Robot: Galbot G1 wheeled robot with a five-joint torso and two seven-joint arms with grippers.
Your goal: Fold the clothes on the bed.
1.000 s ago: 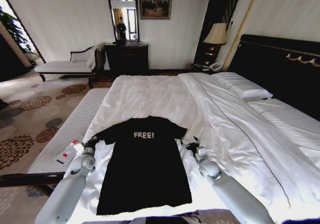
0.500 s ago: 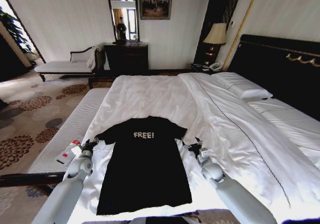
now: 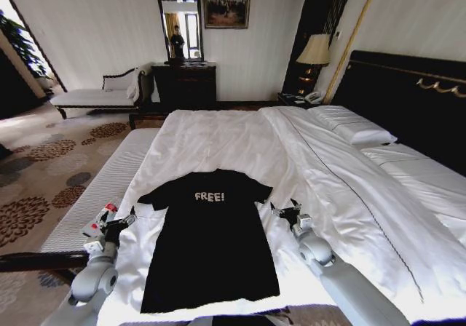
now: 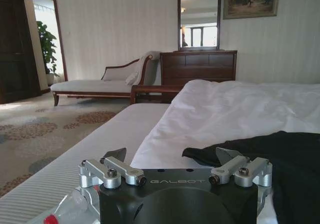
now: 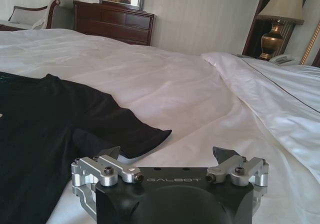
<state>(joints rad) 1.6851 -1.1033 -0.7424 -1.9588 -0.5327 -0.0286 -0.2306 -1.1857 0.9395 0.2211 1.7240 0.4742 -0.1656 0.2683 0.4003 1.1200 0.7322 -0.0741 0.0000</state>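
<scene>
Since a second ago we have drawn our left arm back toward the foot edge of the bed (image 3: 218,133): our left gripper (image 3: 116,224) has slid off the left sleeve toward the bed's left edge, and our right gripper (image 3: 285,213) has eased slightly away from the right sleeve. Both stand spread with nothing between the fingers. We judge the shirt (image 3: 210,242) is laid out and no fold has begun. It lies flat, face up near the foot edge, a matte black cotton T shape, sleeves spread, on a smooth white duvet (image 3: 342,188) with soft creases.
</scene>
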